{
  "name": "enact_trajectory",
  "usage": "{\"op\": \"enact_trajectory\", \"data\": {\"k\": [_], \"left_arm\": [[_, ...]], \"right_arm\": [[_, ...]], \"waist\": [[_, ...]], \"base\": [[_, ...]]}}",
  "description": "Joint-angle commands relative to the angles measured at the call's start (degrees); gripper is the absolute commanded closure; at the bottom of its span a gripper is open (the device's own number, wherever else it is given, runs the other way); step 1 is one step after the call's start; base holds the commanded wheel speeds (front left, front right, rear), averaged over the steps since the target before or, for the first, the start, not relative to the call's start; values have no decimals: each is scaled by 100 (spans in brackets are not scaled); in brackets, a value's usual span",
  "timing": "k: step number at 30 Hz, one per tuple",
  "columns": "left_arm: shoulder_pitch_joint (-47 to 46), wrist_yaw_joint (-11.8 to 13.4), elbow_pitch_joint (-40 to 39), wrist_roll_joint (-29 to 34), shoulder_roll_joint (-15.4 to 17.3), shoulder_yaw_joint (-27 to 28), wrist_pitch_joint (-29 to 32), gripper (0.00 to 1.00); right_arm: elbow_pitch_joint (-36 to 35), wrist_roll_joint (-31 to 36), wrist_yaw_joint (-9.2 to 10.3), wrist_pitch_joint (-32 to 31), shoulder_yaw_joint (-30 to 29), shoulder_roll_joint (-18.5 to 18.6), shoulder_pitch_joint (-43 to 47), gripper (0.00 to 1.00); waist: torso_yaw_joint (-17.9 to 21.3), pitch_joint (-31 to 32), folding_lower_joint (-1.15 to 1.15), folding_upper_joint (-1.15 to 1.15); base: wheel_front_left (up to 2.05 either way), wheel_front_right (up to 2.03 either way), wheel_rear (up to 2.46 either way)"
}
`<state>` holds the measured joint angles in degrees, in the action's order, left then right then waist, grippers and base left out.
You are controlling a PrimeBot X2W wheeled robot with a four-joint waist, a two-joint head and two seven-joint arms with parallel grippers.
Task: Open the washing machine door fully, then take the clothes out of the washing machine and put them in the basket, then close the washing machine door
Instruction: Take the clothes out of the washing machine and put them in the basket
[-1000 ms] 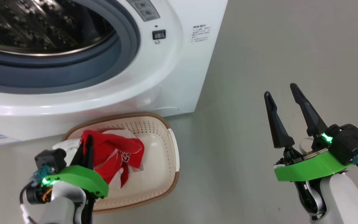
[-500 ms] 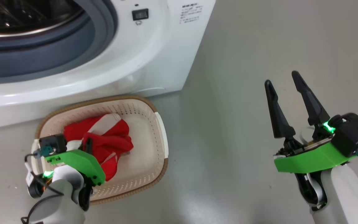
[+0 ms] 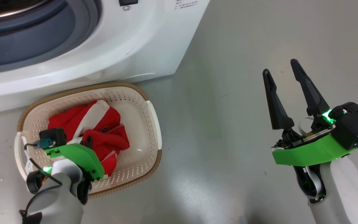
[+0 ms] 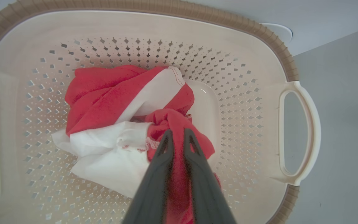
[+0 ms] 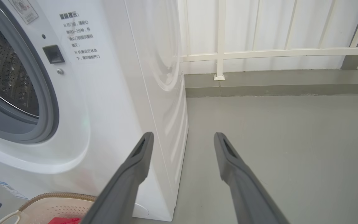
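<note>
**Limp clothes pinched over the basket**

The washing machine (image 3: 104, 46) stands beyond the right gripper (image 3: 279, 67), whose jaws are wide and empty. The basket (image 4: 228, 25) lies below the left gripper (image 4: 176, 137), whose narrow jaws pinch the clothes (image 4: 104, 93). These look light and limp, probably best gripped at a bunched fold.

Red/white clothes (image 4: 110, 112), cream basket (image 4: 253, 102)

A big white front-loading washing machine (image 3: 154, 40) with a grey rubber door ring (image 3: 26, 46) stands at the upper left. Just before it on the grey floor (image 3: 222, 124) sits a cream perforated plastic basket (image 3: 132, 99) with a brown rim, holding crumpled red and white clothes (image 3: 101, 119). The left gripper (image 3: 88, 143) reaches down into the red cloth, largely hidden behind its green housing. The right gripper (image 3: 279, 67) hangs over bare floor, fingers spread.
</note>
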<state>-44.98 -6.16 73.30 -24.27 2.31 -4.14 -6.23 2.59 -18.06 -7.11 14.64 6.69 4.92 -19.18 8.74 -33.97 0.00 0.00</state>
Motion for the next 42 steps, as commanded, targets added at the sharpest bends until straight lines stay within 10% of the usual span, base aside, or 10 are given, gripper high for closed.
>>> {"op": "enact_trajectory", "data": {"k": [1,20,42], "left_arm": [[16,-24,-19,-13,177,71,-124,0],[475,-122,-509,-94,167,-76,-870,0],[2961,-132,-4567,376,101,589,-876,0]], "right_arm": [[-107,-23,-37,36,145,-22,-36,0],[59,4,-37,36,81,27,280,0],[393,146,-37,36,-63,68,1094,0]], "waist": [[-8,40,0,0],[-357,1150,0,0],[-684,2814,0,0]], "base": [[0,0,0],[0,0,0],[0,0,0]]}}
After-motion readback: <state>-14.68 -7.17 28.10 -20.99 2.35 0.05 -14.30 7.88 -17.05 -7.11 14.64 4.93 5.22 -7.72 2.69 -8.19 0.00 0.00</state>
